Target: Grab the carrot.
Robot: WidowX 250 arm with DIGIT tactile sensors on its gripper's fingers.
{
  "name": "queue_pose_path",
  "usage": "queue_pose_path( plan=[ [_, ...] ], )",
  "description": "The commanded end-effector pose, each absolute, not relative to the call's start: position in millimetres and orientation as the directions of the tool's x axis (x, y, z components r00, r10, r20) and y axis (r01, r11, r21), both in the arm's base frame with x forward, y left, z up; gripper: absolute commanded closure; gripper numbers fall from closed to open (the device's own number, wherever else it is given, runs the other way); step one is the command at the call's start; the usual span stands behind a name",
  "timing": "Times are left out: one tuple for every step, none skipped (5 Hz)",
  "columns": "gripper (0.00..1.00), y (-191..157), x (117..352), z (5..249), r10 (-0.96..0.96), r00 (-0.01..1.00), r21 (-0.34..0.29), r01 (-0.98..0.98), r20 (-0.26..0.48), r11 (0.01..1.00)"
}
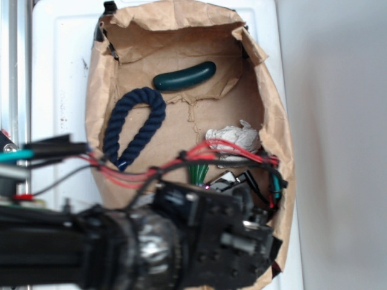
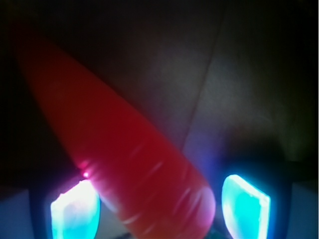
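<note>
With the claw [image 2: 159, 206] spread apart around the carrot [image 2: 124, 154], its glossy taper could squirt out on closing.

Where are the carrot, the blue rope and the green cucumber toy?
carrot [image 2: 134, 164]: wrist view, mid body.
blue rope [image 1: 134, 124]: exterior view, right strand of the loop.
green cucumber toy [image 1: 184, 77]: exterior view, middle.

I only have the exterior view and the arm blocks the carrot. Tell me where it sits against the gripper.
Observer: On the wrist view, the carrot lies between the two lit fingers.
Operator: Say how it lies.
Observer: Slanted, its wide end by the fingers, its tip pointing away.
Operator: Report the grip.
Observer: The left finger looks against it; a gap shows beside the right one. The gripper reads as open.
</note>
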State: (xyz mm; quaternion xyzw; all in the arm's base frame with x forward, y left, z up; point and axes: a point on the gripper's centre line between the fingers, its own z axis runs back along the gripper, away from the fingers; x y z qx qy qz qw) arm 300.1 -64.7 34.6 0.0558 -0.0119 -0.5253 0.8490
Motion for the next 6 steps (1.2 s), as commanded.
queue_pose_path(
  plan=[
    [1.00,-73,308,70,-0.863,0.505,0.166,0.848,0.032,0.503],
    [1.00,-67,308,82,-0.835,0.544,0.170,0.818,0.083,0.549],
    [1.00,-73,308,80,-0.819,0.568,0.185,0.798,0.087,0.573],
    [1.00,-34,298,106,-0.778,0.616,0.179,0.757,0.122,0.628],
    [1.00,5,285,141,-0.679,0.718,0.170,0.658,0.151,0.733],
    [1.00,38,267,178,-0.504,0.842,0.134,0.486,0.193,0.864]
  ],
)
